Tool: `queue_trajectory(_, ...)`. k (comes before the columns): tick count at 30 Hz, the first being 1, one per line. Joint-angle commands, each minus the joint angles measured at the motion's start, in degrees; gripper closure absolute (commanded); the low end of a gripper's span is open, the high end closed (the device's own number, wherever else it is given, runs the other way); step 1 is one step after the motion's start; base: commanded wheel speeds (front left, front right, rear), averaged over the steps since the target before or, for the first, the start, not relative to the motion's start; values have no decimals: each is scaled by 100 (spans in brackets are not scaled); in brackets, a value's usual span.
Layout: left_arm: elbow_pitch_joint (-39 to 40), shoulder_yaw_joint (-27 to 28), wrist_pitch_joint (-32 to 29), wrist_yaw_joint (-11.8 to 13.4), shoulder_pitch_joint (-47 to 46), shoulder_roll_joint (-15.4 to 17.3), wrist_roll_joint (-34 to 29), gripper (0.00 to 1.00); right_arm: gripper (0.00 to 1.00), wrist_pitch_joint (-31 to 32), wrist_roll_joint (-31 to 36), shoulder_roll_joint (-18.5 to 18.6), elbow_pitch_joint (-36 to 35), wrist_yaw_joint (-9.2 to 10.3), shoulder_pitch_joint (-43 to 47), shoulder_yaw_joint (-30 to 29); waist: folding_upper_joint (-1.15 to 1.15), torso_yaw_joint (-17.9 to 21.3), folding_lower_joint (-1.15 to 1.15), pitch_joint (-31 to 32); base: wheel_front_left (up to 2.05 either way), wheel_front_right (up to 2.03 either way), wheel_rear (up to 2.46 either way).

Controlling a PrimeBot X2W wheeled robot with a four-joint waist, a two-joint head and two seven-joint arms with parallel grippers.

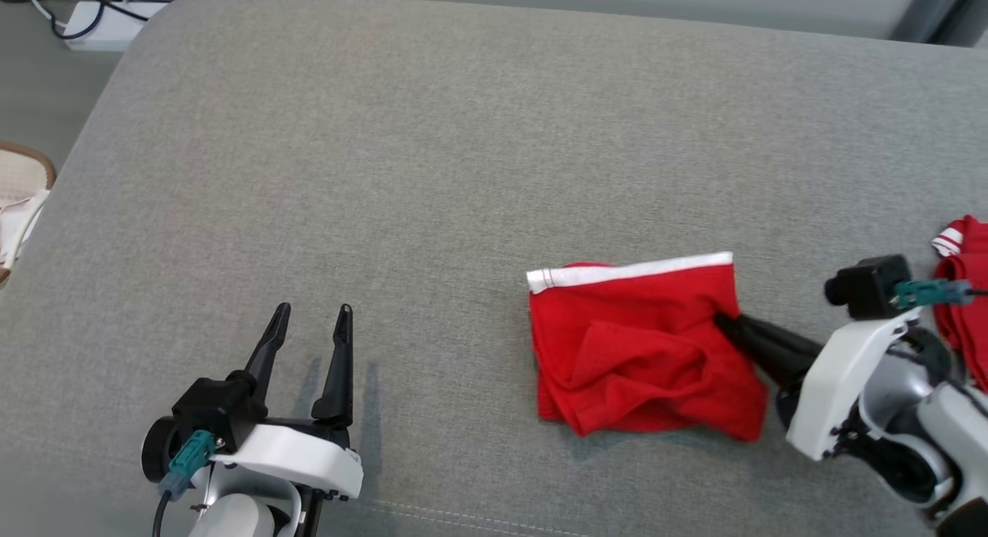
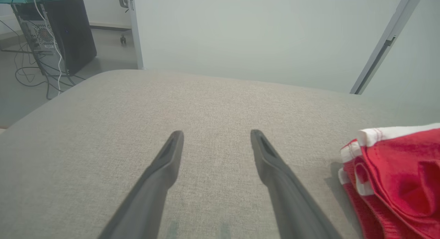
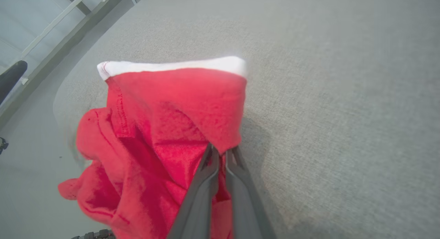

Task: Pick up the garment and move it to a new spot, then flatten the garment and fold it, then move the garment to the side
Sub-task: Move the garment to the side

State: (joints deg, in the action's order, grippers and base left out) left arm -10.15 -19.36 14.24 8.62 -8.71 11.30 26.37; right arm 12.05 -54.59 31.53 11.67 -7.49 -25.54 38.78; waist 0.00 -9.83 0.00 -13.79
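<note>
The right claw (image 1: 722, 319) is pressing its two dark fingers together and is clamping a fold of the red garment (image 1: 641, 352) between them, at the garment's right edge. In the right wrist view the fingers (image 3: 206, 170) are meeting at their tips, with red cloth pinched between and bunching around them. The garment is lying crumpled on the grey cushion (image 1: 432, 159), in the right half of the head view, and its white band (image 1: 629, 271) is running along the far edge, almost straight. Below the band the cloth is folding over itself in several loose creases, and I cannot tell if the pinched part is lifting off the cushion. Just behind the right wrist, at the right border of the head view, a second red cloth (image 1: 965, 305) with white stripes is resting on the same cushion, apart from the garment. The left claw (image 1: 312, 313) is standing with its fingers apart at the lower left, well apart from the garment, holding nothing and pointing over bare grey fabric. In the left wrist view the garment (image 2: 402, 170) is showing at the right border, beside that claw's right finger but not touching it. Beyond the cushion's far left corner a white power strip (image 1: 108, 20) with cables is lying on the floor, and a dark computer tower (image 2: 68, 29) is standing there.
</note>
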Motion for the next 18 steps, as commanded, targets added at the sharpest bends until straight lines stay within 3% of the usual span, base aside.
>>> queue_trajectory(1, 104, 241, 74, -45, -141, 60, -82, 0, 100, -60, -33, 263, -258, 0, -103, -51, 0, 93, 0, 55, 0, 0, 0)
queue_trajectory(7, 112, 264, 74, -147, -130, 36, -130, 0, 100, 313, -9, 928, -652, 0, -455, -213, 0, 396, 0, 107, 0, 0, 0)
queue_trajectory(11, 110, 251, 75, -200, -151, 27, -187, 0, 100, 754, 222, 1599, -938, 0, -872, -232, 0, 691, 0, 118, 0, 0, 0)
queue_trajectory(18, 113, 226, 75, -234, -220, 22, -238, 0, 100, 1047, 213, 2027, -712, 0, -1183, -334, 0, 1015, 0, 83, 0, 0, 0)
